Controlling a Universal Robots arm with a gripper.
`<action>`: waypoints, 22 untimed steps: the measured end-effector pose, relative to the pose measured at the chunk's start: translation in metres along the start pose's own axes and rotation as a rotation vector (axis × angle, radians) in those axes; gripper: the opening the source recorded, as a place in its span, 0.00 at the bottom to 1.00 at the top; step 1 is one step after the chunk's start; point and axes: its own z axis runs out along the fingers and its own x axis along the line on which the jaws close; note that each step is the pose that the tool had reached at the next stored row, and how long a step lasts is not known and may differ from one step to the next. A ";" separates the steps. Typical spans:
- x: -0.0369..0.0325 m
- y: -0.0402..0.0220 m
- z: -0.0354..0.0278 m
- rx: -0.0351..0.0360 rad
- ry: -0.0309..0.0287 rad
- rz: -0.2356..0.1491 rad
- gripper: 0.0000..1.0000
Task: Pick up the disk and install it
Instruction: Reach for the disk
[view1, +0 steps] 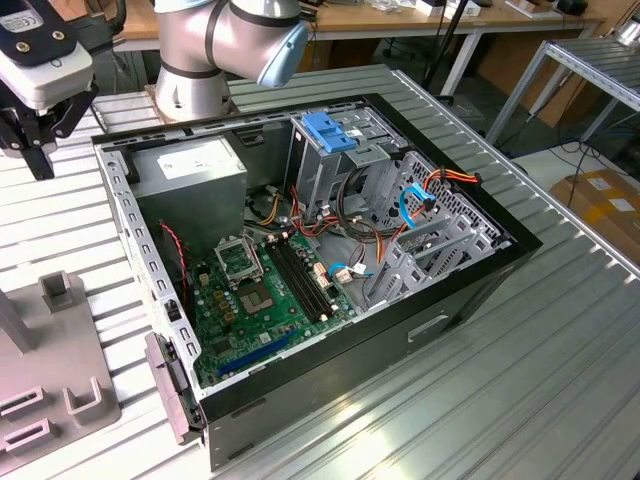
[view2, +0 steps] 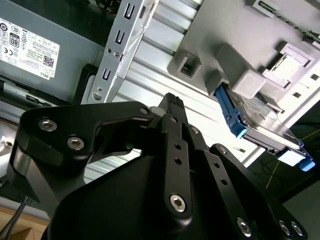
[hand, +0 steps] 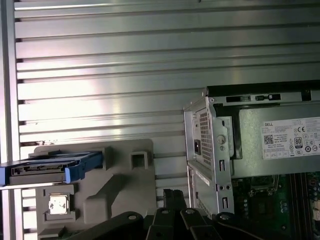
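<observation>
The disk (view2: 260, 125) is a silver drive in a blue plastic frame. It stands on edge in a slot of the grey fixture (view2: 240, 40), and the first wrist view also shows the disk (hand: 47, 169) on that fixture (hand: 115, 180). My gripper (view2: 172, 102) hangs over the slatted table between the fixture and the open computer case, apart from the disk. Its black fingertips (hand: 172, 196) are together with nothing between them. In the exterior view the gripper (view1: 38, 150) is at the far upper left, above the fixture (view1: 50, 370).
The open computer case (view1: 350, 250) lies on its side on the slatted aluminium table (view1: 540, 380). Inside it are a green board, a grey power-supply box (view1: 190, 165) and a metal drive cage with a blue latch (view1: 330, 130). The arm's base stands behind the case.
</observation>
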 end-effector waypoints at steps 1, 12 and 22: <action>0.0016 -0.0001 0.0000 0.0000 0.0000 0.000 0.11; 0.0218 -0.0017 -0.0006 0.0000 -0.0001 0.000 0.11; 0.0366 -0.0028 -0.0010 0.0000 0.0000 0.000 0.11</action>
